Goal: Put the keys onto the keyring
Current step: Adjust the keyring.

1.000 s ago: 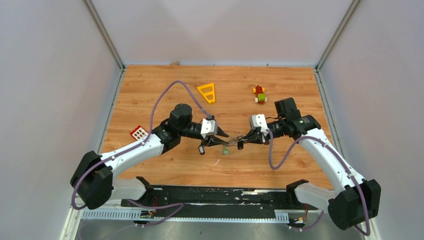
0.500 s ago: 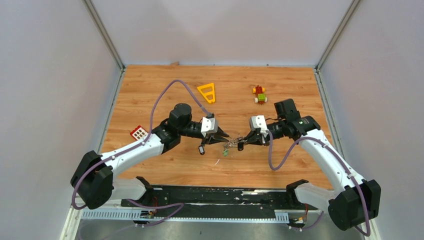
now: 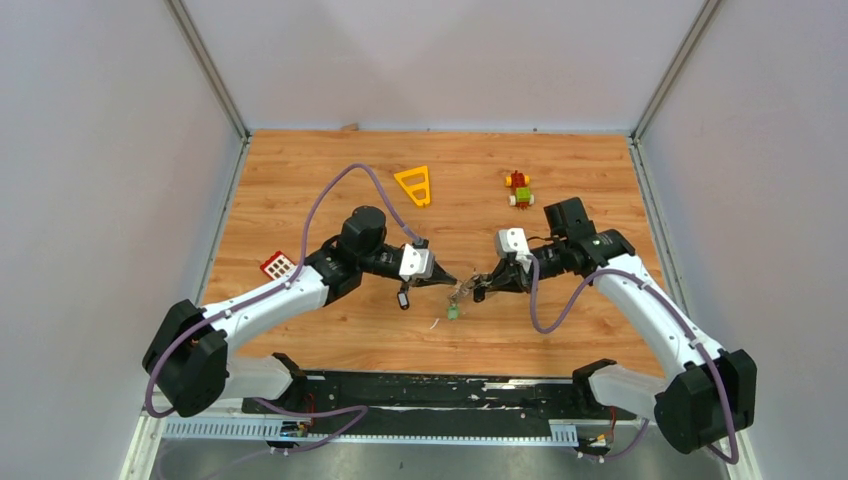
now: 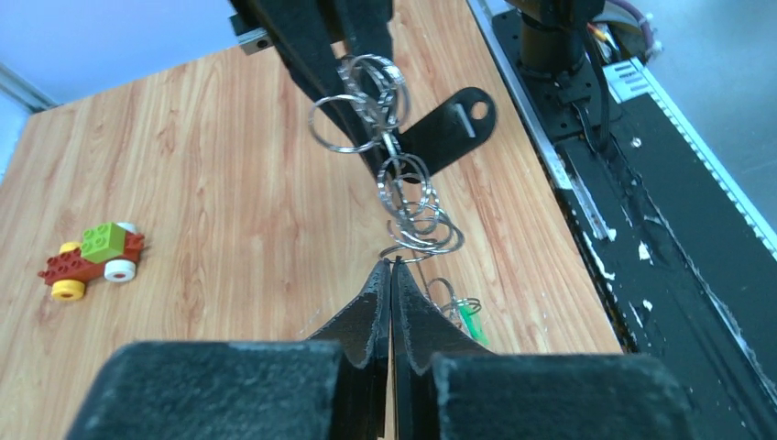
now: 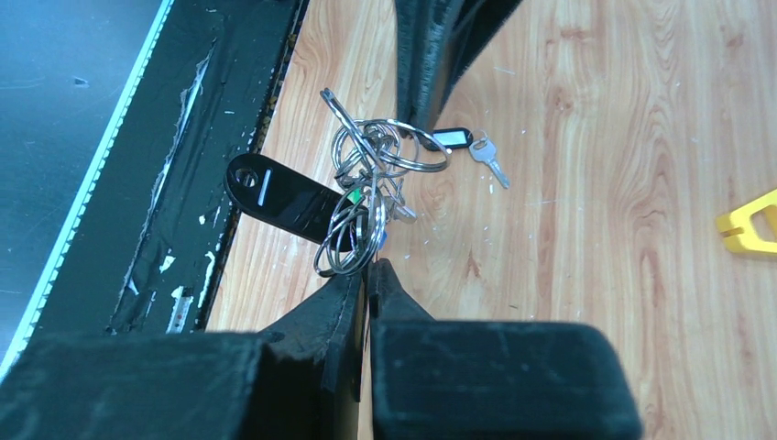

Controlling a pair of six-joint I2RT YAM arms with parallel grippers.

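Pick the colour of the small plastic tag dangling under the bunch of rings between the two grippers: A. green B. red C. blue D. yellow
A: the green tag hangs below the ring bunch, which the left gripper and the right gripper pinch from opposite ends.

Wood-grain table (image 3: 290,160), enclosed by plain pale walls (image 3: 440,60) at 9, 12 and 3 o'clock. Black mounting strip (image 3: 440,390) along the 6 o'clock edge. Lighting even.
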